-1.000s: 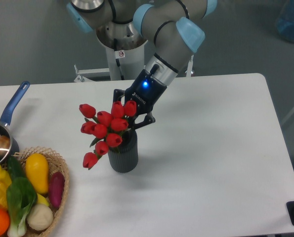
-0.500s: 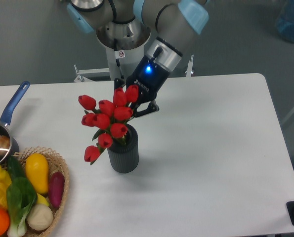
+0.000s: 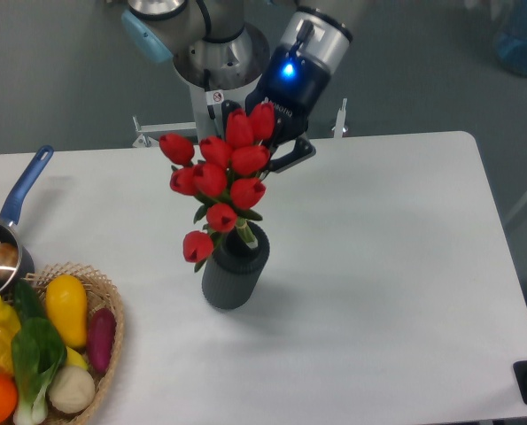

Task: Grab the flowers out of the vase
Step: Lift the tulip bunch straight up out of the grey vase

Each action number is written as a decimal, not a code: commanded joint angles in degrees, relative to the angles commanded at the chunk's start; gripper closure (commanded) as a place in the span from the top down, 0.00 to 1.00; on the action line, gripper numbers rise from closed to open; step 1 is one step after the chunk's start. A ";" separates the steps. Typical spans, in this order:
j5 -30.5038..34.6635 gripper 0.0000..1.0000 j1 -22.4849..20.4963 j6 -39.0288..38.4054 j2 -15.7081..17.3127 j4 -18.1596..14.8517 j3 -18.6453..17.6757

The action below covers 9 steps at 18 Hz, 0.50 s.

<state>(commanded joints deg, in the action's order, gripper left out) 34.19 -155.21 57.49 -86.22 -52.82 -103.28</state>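
My jaws (image 3: 261, 142) are pinching the flowers (image 3: 220, 177), closed on the bunch near its top at the back, with the red buds hiding most of where I grip. One dark finger (image 3: 291, 157) shows to the right of the upper buds. A blue light glows on my wrist just above the grip.

The flowers hang down and to the left from my jaws. The red buds spread out below and to the left of my grip, and the lowest bud droops well under the rest. The pale stem ends reach down to the mouth of the vase (image 3: 234, 277); I cannot tell whether they are still inside the rim or just above it.

The vase is dark grey and ribbed. It is tilted, its top leaning right, on the white worktop (image 3: 378, 266), below my jaws and slightly left.

Far to the lower left of my jaws, a wicker basket (image 3: 102, 294) holds vegetables, with a yellow squash (image 3: 65, 310) among them. Just above the basket, at the worktop's left edge, sits a saucepan (image 3: 2, 243) with a blue handle.
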 joint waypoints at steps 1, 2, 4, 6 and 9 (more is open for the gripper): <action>-0.09 0.04 0.00 -0.88 0.09 0.00 0.26; -0.09 0.04 0.09 -0.98 0.09 0.00 0.44; -0.26 0.04 0.00 -1.07 0.26 0.09 0.53; -0.96 0.04 -0.09 -1.15 0.35 0.00 0.62; -1.67 0.04 -0.26 -1.15 0.79 0.00 0.97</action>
<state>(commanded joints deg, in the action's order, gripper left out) 32.52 -155.48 56.34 -85.43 -52.82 -102.31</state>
